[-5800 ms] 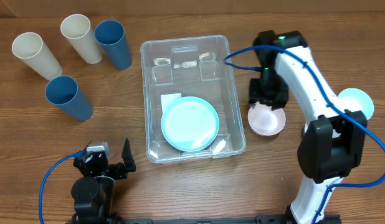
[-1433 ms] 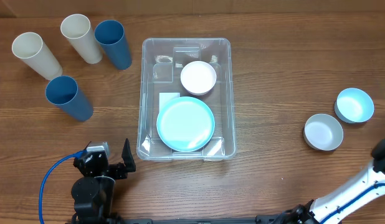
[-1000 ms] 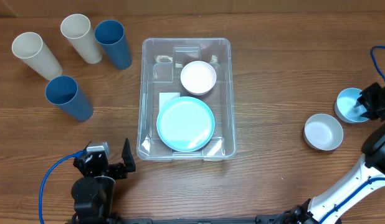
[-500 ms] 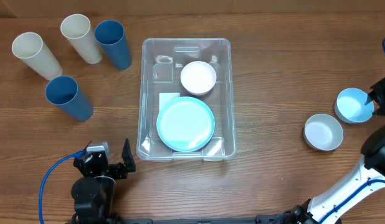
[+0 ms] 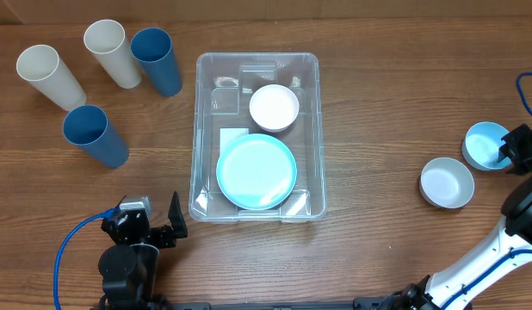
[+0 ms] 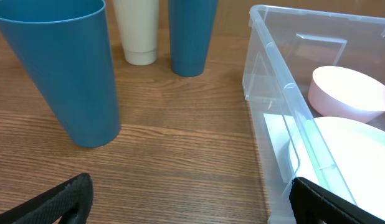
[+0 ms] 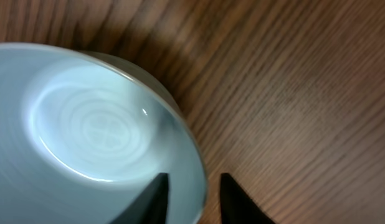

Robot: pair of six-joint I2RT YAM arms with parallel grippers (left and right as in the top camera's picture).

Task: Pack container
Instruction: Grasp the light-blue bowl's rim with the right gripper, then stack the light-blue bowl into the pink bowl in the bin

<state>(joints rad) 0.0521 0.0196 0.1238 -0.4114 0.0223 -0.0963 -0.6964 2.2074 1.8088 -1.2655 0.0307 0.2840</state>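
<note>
The container [image 5: 257, 57] sits at the middle of the desk, its long axis running near to far, and it lies well to the left of the right claw [image 7: 192, 200], which is out at the right edge over a light blue bowl [image 5: 485, 145]. In the right wrist view that claw's two fingers stand one inside and one outside the bowl's rim with only a narrow gap, but we cannot tell whether they are pinching it. The left claw [image 6: 191, 184] is spread wide and holds nothing. It rests at the near left of the desk, closer to the container's near left corner than the right claw is, so we judge the coming move to be a long carry leftward by the right arm. The container is clear plastic with rounded corners and a white label [image 5: 234, 136] on its base. A light blue plate [image 5: 256, 170] fills its near half, and a pale bowl [image 5: 274, 107] sits in the far half, with bare floor to that bowl's left. A white bowl [image 5: 447, 182] waits on the desk just beside the blue one
</note>
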